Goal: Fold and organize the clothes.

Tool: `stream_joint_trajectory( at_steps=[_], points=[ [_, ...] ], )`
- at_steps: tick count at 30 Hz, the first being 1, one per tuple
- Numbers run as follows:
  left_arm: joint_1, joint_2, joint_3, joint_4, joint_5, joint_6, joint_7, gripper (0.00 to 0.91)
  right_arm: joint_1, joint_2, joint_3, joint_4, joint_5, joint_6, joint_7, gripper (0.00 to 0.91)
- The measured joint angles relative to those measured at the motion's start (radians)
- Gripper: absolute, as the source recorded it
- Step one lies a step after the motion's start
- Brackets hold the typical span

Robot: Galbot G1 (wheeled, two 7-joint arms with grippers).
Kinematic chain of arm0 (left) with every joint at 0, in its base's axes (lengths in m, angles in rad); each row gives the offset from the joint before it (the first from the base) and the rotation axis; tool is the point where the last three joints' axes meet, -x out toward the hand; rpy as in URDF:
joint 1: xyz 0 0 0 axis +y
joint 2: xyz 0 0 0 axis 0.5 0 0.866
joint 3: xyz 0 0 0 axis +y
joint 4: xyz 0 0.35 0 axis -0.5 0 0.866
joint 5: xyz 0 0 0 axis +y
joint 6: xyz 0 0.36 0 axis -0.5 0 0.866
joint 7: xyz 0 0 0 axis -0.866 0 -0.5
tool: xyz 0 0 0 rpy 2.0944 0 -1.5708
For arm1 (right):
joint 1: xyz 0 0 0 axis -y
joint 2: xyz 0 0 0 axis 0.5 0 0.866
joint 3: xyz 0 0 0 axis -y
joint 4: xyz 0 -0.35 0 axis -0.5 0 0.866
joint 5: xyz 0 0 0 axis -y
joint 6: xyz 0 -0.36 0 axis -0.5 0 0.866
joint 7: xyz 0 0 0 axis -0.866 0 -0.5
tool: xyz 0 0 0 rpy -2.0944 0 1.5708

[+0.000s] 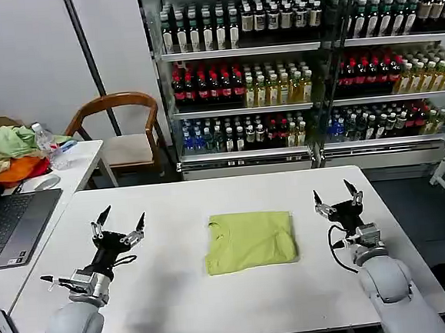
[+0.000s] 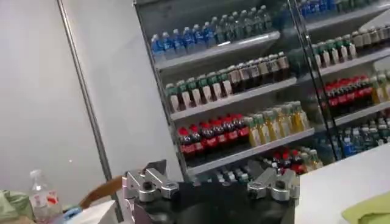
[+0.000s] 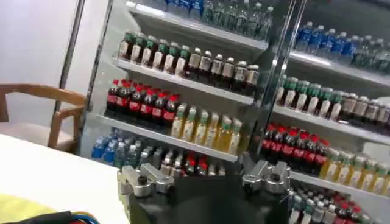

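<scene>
Hovering above the white worktop [image 1: 180, 309] with its tips pointing forward and spread wide, the left claw [image 1: 119, 221] holds nothing. The right claw [image 1: 338, 194] matches it on the far side, fingers apart and empty, also raised off the surface. Between them, well apart from both, lies the shirt [image 1: 250, 240] near the worktop's middle. Nothing stands between either claw and it.

Behind the worktop, shelves [image 1: 236, 51] carry rows of bottled drinks: dark bottles, red-capped ones, yellow ones and water. A wooden chair [image 1: 118, 113] stands in front of the shelving to the left. On a second worktop at the robot's left sit a laptop [image 1: 11, 222], a water bottle [image 1: 47, 142] and a heap of clothes [image 1: 10, 156] in pale green, beige and orange.

Lime in colour, the shirt is folded into a rough rectangle, plain side up, lying flat with a few soft creases. Its neckline shows at the left end. In the left wrist view a corner of it shows at the edge of the worktop.
</scene>
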Motion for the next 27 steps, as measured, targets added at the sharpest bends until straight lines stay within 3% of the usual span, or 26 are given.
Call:
stream_joint_trajectory(
  at_steps=[12,27],
  points=[
    [0.000,-0.027,-0.003,0.013,0.008,-0.014,0.016,0.907,-0.001,-0.014,0.023,-0.042,-0.041,0.059,-0.016,0.907],
    [0.019,-0.049,-0.028,-0.002,0.010,-0.019,0.032,0.907,-0.005,-0.022,0.023,-0.068,-0.063,0.081,-0.007,0.907]
  ],
)
